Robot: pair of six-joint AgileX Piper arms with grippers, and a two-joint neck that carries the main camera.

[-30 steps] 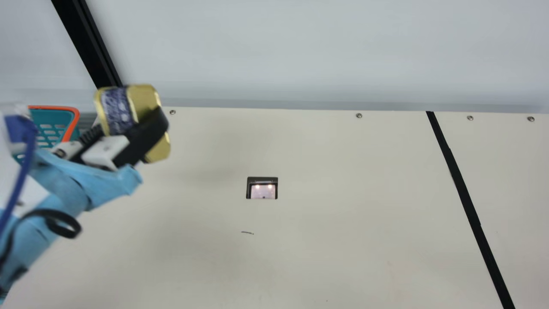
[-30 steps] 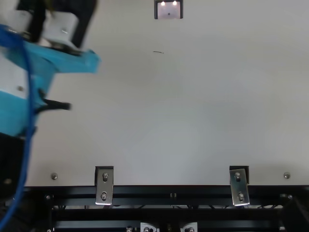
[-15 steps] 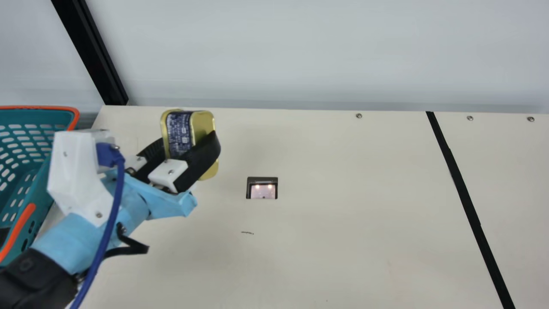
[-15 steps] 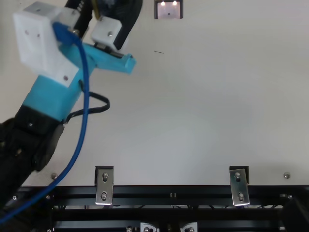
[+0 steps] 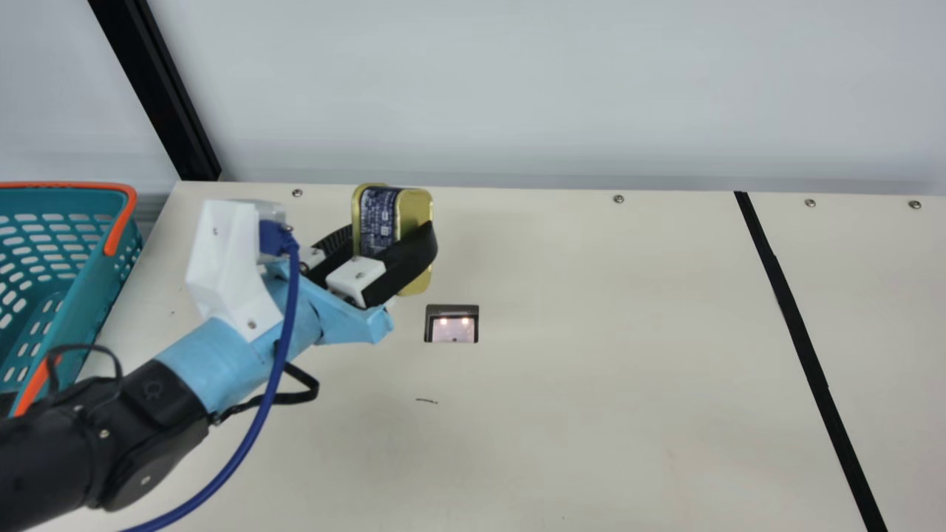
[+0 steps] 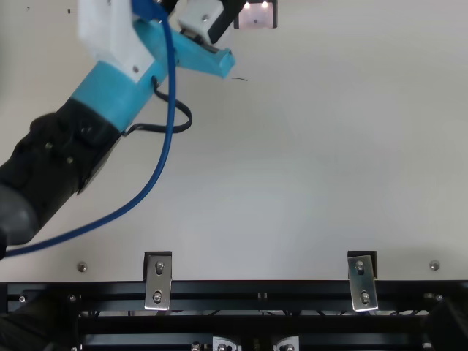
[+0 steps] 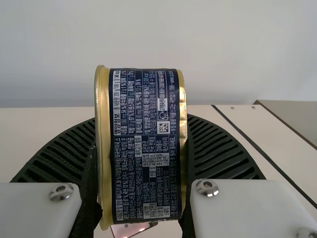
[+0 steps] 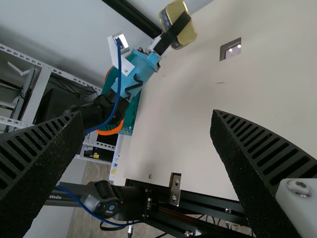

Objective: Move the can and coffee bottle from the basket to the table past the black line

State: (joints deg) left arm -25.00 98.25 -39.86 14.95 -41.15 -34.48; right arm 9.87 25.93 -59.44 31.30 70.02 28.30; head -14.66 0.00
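1. At the main view's left edge, the teal basket with its orange trim is cut off, and the left arm hides part of its lower side. A dark shape low inside is too cropped to identify.
2. Next comes the left arm, its base end out of frame and a blue cable crossing its front. Its pincer is closed on the can, pressing the two ends; one finger covers part of the gold end. The top edge of the top view crops this pincer.
3. The can is raised above the tabletop, short of the black line. Its dark blue label carries dense pale print and a small square code, seen in the left wrist view.
4. Near the can, a dark-framed recess shows two bright spots; the top view trims it.
5. Farther right, the black line runs out of the bottom edge.
6. The right pincer stands open in the right wrist view, both fingers partly cropped.
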